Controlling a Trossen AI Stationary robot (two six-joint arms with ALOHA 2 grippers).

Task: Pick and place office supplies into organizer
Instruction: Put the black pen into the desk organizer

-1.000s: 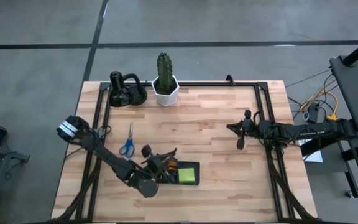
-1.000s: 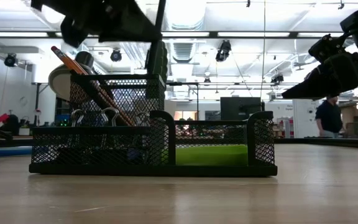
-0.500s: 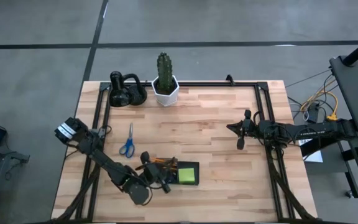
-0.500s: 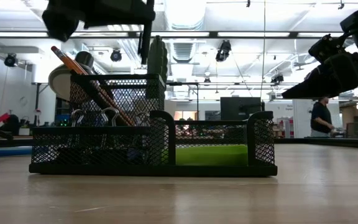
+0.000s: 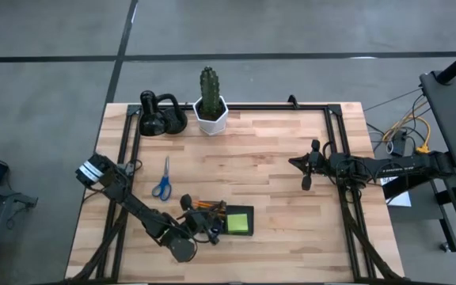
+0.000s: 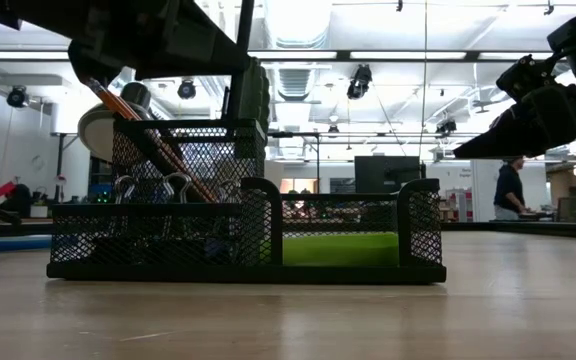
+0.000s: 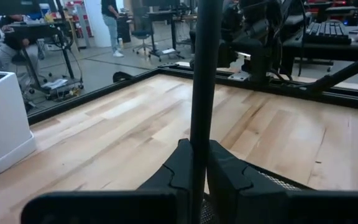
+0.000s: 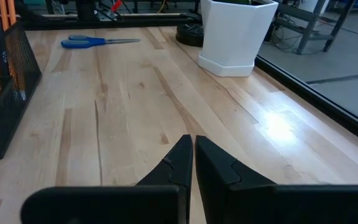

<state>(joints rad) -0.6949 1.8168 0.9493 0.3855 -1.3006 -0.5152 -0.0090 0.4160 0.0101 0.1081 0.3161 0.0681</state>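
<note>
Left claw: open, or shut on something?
Shut on a dark pen. In the left wrist view the left claw has its fingers pressed against the upright shaft, above the mesh organizer.

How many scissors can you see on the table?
1. The blue-handled scissors lie flat on the table's left side, outside the black organizer. None show in the organizer, though its mesh could hide things.

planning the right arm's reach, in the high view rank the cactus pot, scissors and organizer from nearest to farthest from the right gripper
From the right gripper:
1. Organizer, toward the table's front edge.
2. Cactus pot, at the back edge.
3. Scissors, farthest, on the left side.
</note>
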